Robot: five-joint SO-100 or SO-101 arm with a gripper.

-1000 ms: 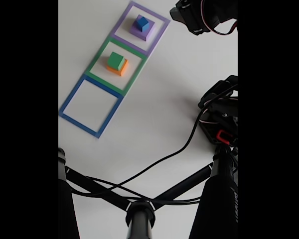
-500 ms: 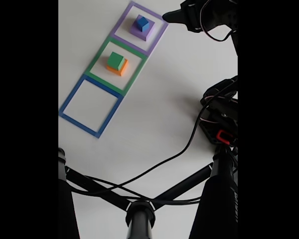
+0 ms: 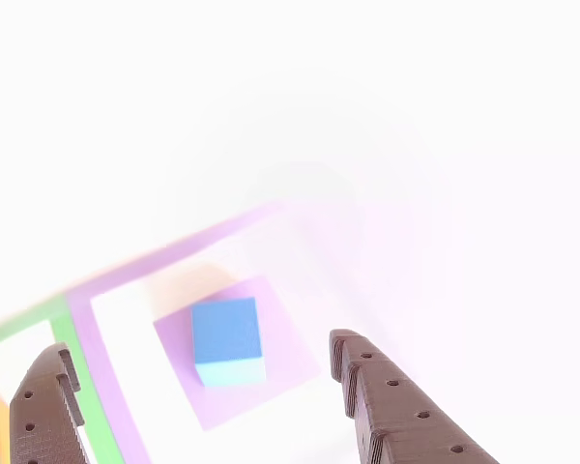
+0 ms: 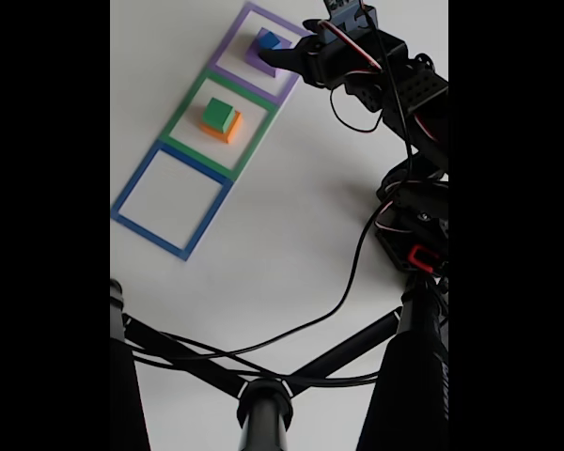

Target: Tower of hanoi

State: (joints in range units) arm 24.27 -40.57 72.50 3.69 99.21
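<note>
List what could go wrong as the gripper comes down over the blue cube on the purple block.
The open gripper straddles the blue cube, which sits off-centre between the fingers; closing unevenly may push it across the purple block or tip it off. Going too low, the fingers could clamp the purple block too. The other view is washed out, so depth is hard to judge.
</note>
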